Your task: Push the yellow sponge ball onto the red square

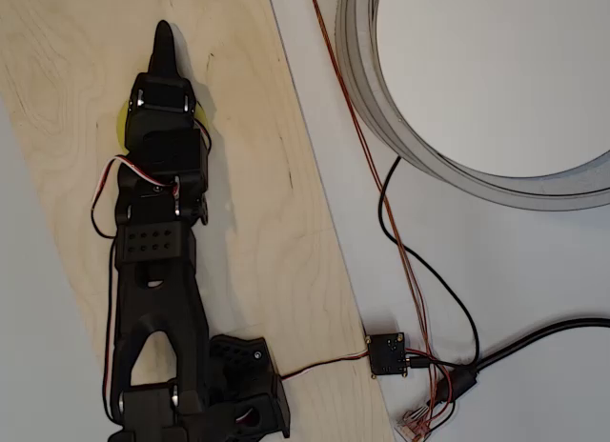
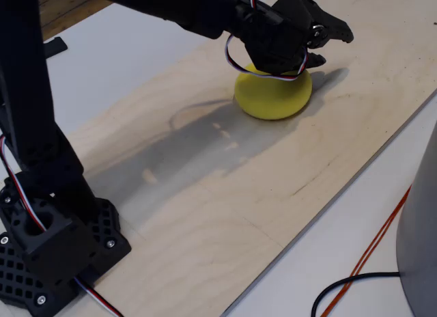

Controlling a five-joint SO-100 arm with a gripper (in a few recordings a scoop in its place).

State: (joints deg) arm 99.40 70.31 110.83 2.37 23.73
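The yellow sponge ball [image 2: 273,97] lies on the pale wooden board [image 2: 225,187], toward its far end. My black gripper [image 2: 329,44] sits low over the ball's top and reaches just past it, fingers part open with nothing between them. In the overhead view the arm covers most of the ball [image 1: 120,124], leaving yellow slivers on either side, and the gripper's [image 1: 164,44] tip points toward the top of the picture. The red square is hidden or out of view.
The arm's base [image 2: 54,249] stands at the board's near end. A large grey ring [image 1: 381,99] lies off the board on the white table, with black and orange cables [image 1: 410,271] and a small black module [image 1: 387,354] beside the board's edge.
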